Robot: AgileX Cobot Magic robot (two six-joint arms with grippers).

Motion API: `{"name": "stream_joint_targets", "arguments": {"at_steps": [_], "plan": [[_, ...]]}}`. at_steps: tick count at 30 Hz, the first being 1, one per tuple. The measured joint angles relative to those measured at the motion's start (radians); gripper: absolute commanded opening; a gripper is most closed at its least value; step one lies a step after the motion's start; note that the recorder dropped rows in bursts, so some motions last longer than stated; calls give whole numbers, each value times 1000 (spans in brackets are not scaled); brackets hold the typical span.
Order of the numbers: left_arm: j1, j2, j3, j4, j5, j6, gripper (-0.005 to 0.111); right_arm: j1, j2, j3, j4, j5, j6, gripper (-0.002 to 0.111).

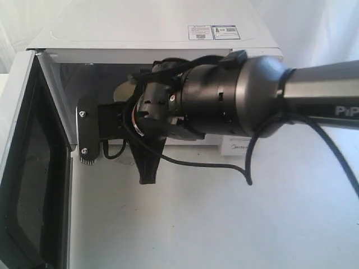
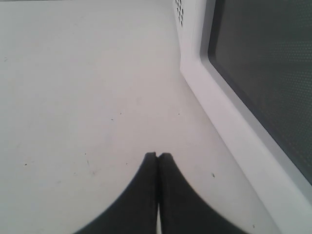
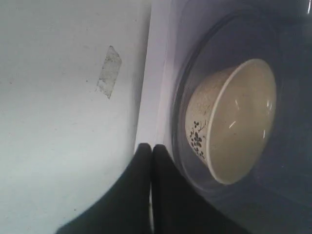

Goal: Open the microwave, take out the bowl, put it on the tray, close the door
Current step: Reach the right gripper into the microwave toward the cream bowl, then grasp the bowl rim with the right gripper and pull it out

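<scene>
Door (image 1: 28,168) stands open; bowl (image 3: 234,122) sits inside the microwave (image 1: 151,28) on its glass plate (image 3: 181,105). Right gripper (image 3: 150,151) is clenched and empty at the cavity edge, near the bowl. Left gripper (image 2: 157,156) is clenched, empty, over the desk (image 2: 73,97) beside the door. Risk: advancing unopened would shove or tip the bowl instead of grasping it.

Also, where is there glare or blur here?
Exterior view: the right arm, near the lens, looks soft. Right wrist view: small bright glints inside the bowl, dim bluish surroundings. Left wrist view: even light, left gripper a dark shape.
</scene>
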Motion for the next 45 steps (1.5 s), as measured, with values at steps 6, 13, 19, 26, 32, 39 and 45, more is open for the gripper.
{"name": "stream_joint_targets", "arguments": {"at_steps": [6, 13, 19, 26, 32, 39, 45], "plan": [[0, 0, 0, 0, 0, 0, 0, 0, 74, -2, -118, -51, 66, 35], [0, 0, 0, 0, 0, 0, 0, 0, 79, -2, -279, -73, 247, 64], [0, 0, 0, 0, 0, 0, 0, 0, 83, -2, -525, -89, 512, 60], [0, 0, 0, 0, 0, 0, 0, -38, 169, -39, -627, -95, 668, 60], [0, 0, 0, 0, 0, 0, 0, -54, 203, -73, -640, -90, 689, 58], [0, 0, 0, 0, 0, 0, 0, -68, 217, -103, -659, -90, 725, 58], [0, 0, 0, 0, 0, 0, 0, -88, 254, -110, -663, -90, 771, 58]]}}
